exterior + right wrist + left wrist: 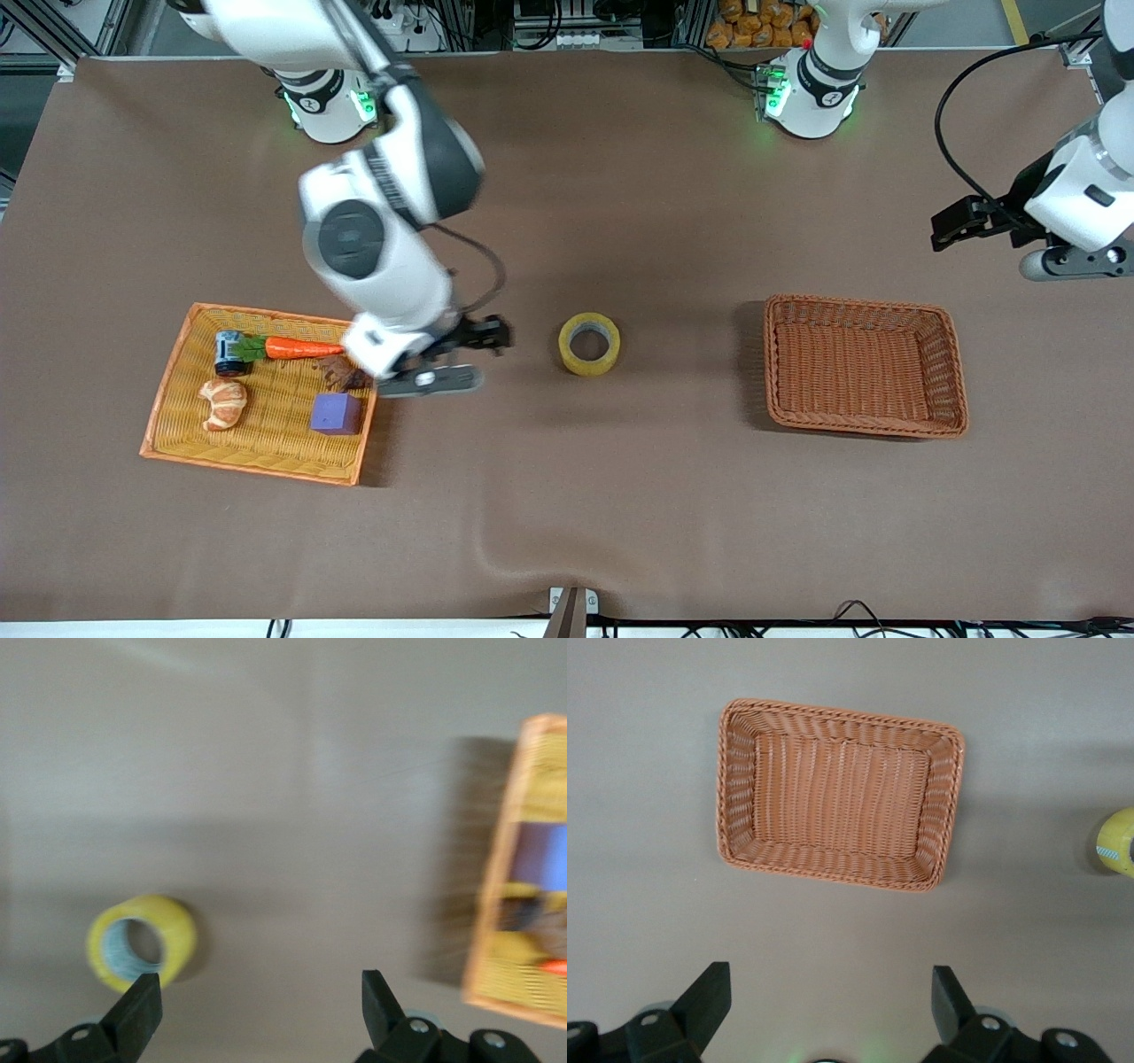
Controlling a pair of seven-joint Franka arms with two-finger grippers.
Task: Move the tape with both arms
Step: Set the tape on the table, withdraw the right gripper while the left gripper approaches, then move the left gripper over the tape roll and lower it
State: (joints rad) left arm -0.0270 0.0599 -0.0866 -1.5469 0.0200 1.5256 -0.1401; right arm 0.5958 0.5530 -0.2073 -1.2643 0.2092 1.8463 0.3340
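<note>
Front view, from the right arm's end of the table toward the left arm's end. An orange wicker tray (168, 416) lies on the brown table (620, 496) and holds a toy carrot (297, 348), a small blue and black can (229, 352), a croissant-like toy (222, 403), a purple cube (336, 413) and a dark brown object (344, 375) partly hidden by the arm. The right gripper (478, 350) hangs over the bare table between the tray's edge and the tape (589, 344); in the right wrist view its fingers (137, 1014) stand wide apart with nothing between them, and the tape (142, 942) shows just past one fingertip. The tape, a yellow ring with a pale core, lies flat on the table near the middle, between the tray and the brown wicker basket (948, 372), well apart from both. The basket sits toward the left arm's end, with only bare weave showing inside. The left gripper (952, 226) waits over the table at that end, farther from the front camera than the basket; in the left wrist view its fingers (709, 997) are spread apart and hold nothing, with the basket (735, 780) in full view and the tape (1118, 843) at the frame's edge.
</note>
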